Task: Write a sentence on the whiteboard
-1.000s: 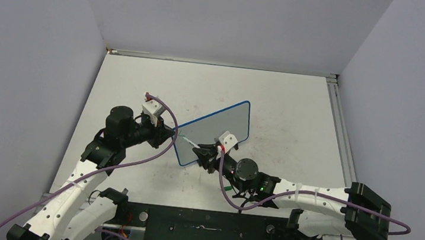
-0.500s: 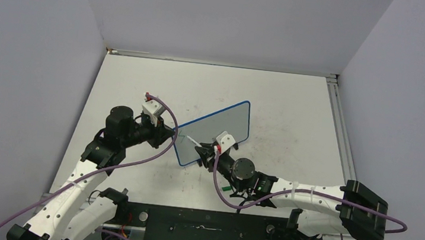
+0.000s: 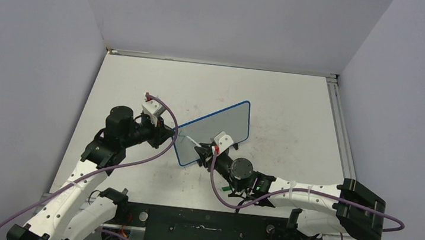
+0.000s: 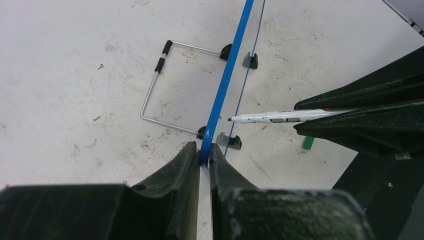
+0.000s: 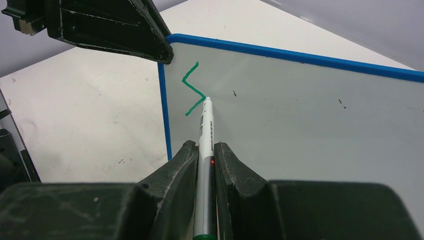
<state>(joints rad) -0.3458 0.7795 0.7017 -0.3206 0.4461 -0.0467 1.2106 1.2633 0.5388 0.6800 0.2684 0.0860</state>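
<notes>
- The whiteboard (image 3: 215, 132) stands upright on the table (image 3: 295, 105), just left of the middle of the overhead view. It runs slantwise from lower left to upper right.
- The left gripper (image 3: 168, 133) meets the board at its left end. In the left wrist view its two black fingers (image 4: 182, 165) are pressed onto the blue frame (image 4: 227, 75) from either side, pinching the board's edge between them.
- The right gripper (image 3: 204, 152) sits at the board's lower left part in the overhead view. In the right wrist view its fingers (image 5: 180, 165) are closed on the barrel of a white marker (image 5: 206, 135), which runs up the middle of the frame.
- The marker's tip touches the board's face near its left edge, at the bend of a green stroke (image 5: 192, 87).
- That stroke is a short zigzag in the upper left of the board's face, just inside the frame corner; no letters or words can be read from it.
- From the left wrist the marker (image 4: 280, 116) lies level, pointing left toward the board's edge, held by the right gripper's dark bulk (image 4: 350, 115) at the right of the frame.
- Behind the board, at the left of that view, a bent wire stand (image 4: 165, 90) lies on the tabletop; small black feet (image 4: 230, 141) sit at the board's base.
- A small green object (image 4: 308, 142) lies on the table under the marker; what it is cannot be told.
</notes>
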